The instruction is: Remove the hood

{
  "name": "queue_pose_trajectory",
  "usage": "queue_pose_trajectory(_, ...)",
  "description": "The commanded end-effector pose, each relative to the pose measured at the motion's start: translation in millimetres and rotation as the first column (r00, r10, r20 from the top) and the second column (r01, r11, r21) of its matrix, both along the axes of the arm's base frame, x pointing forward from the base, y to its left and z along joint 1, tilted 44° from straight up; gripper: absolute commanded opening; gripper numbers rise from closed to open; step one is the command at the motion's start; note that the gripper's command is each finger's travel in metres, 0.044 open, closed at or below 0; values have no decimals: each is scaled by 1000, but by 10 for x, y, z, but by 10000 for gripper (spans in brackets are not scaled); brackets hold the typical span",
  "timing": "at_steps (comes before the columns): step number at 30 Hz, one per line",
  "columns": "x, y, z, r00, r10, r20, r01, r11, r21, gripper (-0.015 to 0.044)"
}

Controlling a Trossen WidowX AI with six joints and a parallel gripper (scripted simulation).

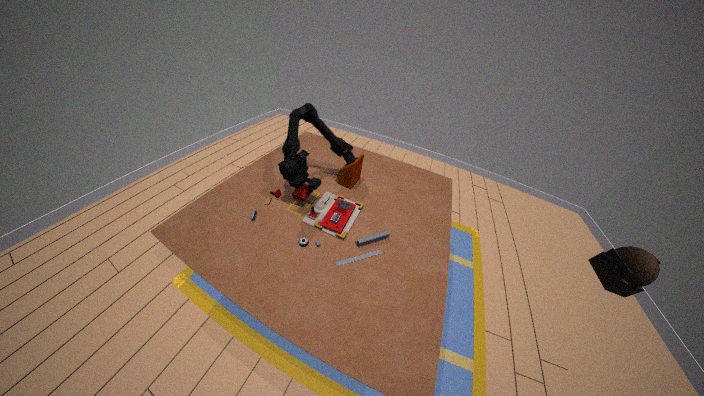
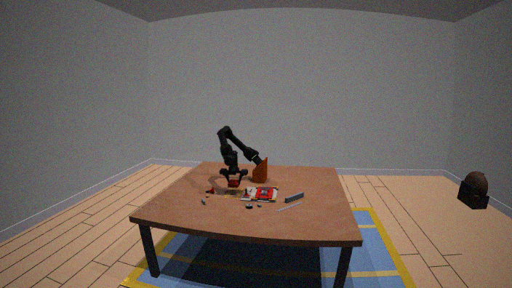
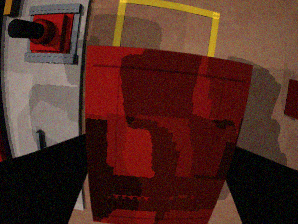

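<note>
On the wrist view I see, at far left, the toy car on its grey base. Moving right, my gripper is clamped on the red hood, black fingers pressing both sides. The hood hangs above the table, overlapping the yellow-outlined marked area.

The brown table is carrying a toy car, two grey bars, a small wheel and a yellow-outlined marked area
</note>
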State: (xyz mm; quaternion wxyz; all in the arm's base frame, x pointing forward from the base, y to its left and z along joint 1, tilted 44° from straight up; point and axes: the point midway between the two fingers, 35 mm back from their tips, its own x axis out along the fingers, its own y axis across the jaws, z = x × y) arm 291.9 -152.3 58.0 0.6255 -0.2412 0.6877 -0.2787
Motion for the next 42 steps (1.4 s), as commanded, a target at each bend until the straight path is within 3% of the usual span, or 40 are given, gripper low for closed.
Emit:
queue_pose_trajectory(1,-3,-21,-23,1000,4,-3,-4,1000,-3,0)
queue_pose_trajectory(42,-55,-232,-232,1000,4,-4,-4,1000,-7,0)
